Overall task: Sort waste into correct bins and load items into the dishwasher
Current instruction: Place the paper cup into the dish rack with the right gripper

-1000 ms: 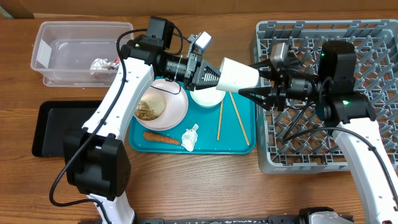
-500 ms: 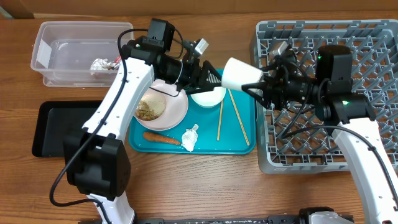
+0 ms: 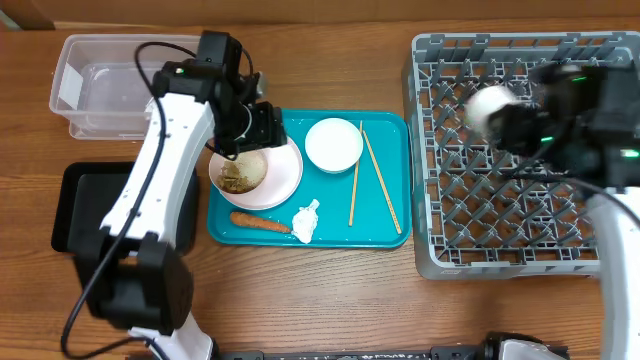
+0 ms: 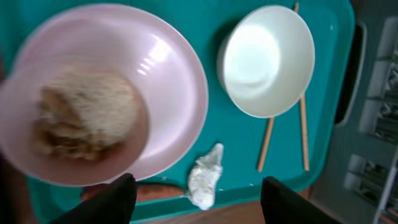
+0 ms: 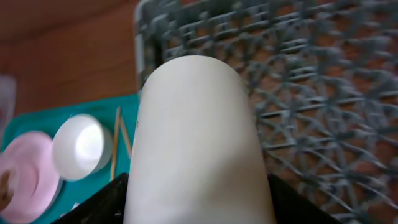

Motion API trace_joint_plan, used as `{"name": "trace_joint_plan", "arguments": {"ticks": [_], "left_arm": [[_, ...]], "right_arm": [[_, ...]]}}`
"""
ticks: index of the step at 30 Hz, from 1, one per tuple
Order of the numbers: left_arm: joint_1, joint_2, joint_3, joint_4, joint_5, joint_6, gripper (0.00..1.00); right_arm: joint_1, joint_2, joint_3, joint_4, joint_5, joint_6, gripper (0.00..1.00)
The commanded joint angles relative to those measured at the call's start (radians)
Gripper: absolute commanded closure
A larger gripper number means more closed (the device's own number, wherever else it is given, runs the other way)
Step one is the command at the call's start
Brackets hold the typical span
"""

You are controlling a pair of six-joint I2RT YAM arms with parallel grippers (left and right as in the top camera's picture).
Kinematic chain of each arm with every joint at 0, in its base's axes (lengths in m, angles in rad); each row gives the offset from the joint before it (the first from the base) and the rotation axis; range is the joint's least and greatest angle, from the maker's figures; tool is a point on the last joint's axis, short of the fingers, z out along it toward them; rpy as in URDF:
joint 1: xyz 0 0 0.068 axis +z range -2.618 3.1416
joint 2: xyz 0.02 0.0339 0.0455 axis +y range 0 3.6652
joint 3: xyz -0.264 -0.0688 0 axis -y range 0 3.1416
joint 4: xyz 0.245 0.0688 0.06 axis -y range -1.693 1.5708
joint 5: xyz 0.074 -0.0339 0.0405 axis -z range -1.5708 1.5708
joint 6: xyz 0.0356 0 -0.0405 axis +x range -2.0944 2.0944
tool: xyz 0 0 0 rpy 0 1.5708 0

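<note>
right wrist — cup (image 5: pixel 196 137) between jaws

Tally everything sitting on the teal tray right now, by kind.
Pink plate: 1
White bowl: 1
Chopsticks: 2
Carrot: 1
Tissue wad: 1
Pink bowl of rice scraps, on the plate: 1
Total: 7

Teal tray (image 3: pixel 330 215): rectangular, raised rim, rounded corners. Lies flat mid-table, long side running left to right. Wooden table (image 3: pixel 330 300): brown, grain visible. Far left corner: edge of tan cardboard box (image 3: pixel 22 12), mostly out of frame.
</note>
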State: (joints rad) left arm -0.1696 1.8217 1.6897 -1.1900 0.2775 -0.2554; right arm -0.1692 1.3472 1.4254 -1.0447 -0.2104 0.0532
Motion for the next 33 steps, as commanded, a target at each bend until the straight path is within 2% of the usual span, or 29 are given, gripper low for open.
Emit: {"name": "trace_joint_plan", "arguments": {"ticks": [1,6,12,23,25,27,29,33], "left_arm": [[-0.001,-0.080,0.015,-0.002,-0.167,-0.018,0.33],[-0.001,-0.090,0.015,-0.008,-0.166,-0.018,0.33],[-0.001,-0.090,0.015,-0.010,-0.166,-0.017,0.32],[-0.001,-0.090,0.015,-0.011,-0.165,-0.018,0.31],[-0.001,-0.090,0.015,-0.011,-0.165,-0.018,0.30],[-0.001,-0.090,0.015,-0.011,-0.155,-0.018,0.27],[-0.001,-0.090,0.015,-0.011,-0.154,-0.018,0.26],[-0.001,-0.090,0.015,-0.011,-0.154,-0.018,0.25]], "right_arm": [[-0.131,-0.019,0.049,-0.037,0.065,0.053,0.64],[-0.324,0.022,0.048,-0.102,0.183,0.115,0.64],[-0.486,0.113,0.048,-0.166,0.198,0.131,0.64],[-0.538,0.255,0.021,-0.209,0.198,0.131,0.63],[-0.538,0.260,0.017,-0.211,0.195,0.131,0.49],[-0.538,0.260,0.016,-0.209,0.171,0.130,0.25],[-0.538,0.260,0.016,-0.206,0.161,0.130,0.19],[-0.538,0.260,0.016,-0.203,0.144,0.130,0.15]]}}
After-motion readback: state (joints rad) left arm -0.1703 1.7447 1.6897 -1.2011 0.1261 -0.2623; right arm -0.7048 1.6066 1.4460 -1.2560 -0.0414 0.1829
